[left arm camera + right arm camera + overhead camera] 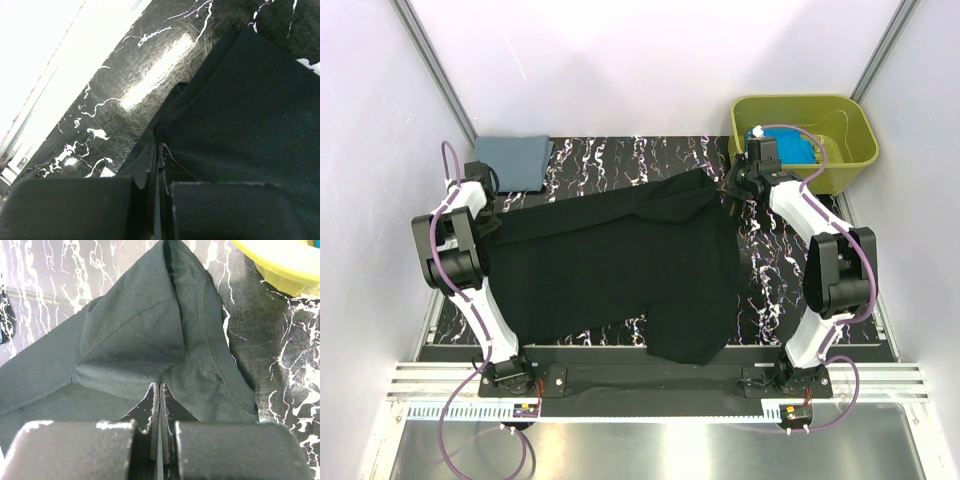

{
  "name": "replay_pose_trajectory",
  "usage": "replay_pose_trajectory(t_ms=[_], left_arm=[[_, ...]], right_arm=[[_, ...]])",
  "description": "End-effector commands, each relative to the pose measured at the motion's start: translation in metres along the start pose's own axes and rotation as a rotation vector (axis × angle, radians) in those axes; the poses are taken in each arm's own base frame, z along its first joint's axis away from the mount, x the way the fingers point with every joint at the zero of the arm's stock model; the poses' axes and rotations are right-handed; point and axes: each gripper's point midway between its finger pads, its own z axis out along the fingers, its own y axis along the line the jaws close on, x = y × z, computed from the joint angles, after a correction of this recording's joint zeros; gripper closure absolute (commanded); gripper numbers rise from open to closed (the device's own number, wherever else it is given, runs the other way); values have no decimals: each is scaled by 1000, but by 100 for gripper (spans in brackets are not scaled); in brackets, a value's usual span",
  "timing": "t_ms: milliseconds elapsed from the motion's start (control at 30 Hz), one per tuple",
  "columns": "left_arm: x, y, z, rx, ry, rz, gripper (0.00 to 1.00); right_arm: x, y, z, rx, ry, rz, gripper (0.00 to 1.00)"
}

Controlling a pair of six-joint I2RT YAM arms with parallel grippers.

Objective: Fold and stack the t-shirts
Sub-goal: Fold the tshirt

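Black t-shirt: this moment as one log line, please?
black t-shirt: spread out | left tool: shut on it | right tool: shut on it | grey-blue t-shirt: folded, far left

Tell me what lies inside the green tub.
Inside the green tub a turquoise-blue t-shirt shows, bunched. The right arm and its cable cover part of it, so anything beneath cannot be seen.

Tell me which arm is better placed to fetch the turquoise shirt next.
Right. The right gripper is beside the tub holding the turquoise shirt; the left gripper is across the table. Both are shut on the black shirt.
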Motion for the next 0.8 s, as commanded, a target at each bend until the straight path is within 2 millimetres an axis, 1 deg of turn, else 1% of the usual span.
replay_pose_trajectory(t_ms=[0, 67, 167, 267, 433, 567, 667, 767], left_arm=[[-3, 7, -13, 9, -16, -40, 100], [-5, 7, -16, 14, -21, -46, 100], [-2, 8, -15, 9, -14, -47, 100], [2, 7, -14, 17, -2, -51, 100], [4, 10, -15, 4, -3, -47, 100], [4, 13, -16, 0, -5, -57, 100], [7, 12, -12, -3, 9, -61, 100], [10, 13, -6, -15, 19, -56, 100]], right_arm=[[-5, 1, 2, 7, -12, -27, 100], [-5, 2, 5, 10, -4, -27, 100], [-3, 2, 9, 20, 8, -29, 100], [-2, 1, 9, 34, 10, -29, 100], [-6, 0, 0, 53, -4, -35, 100], [-19, 6, -12, 49, -36, -42, 100], [-19, 7, -15, 49, -32, -37, 100], [-10, 6, -15, 46, -8, -25, 100]])
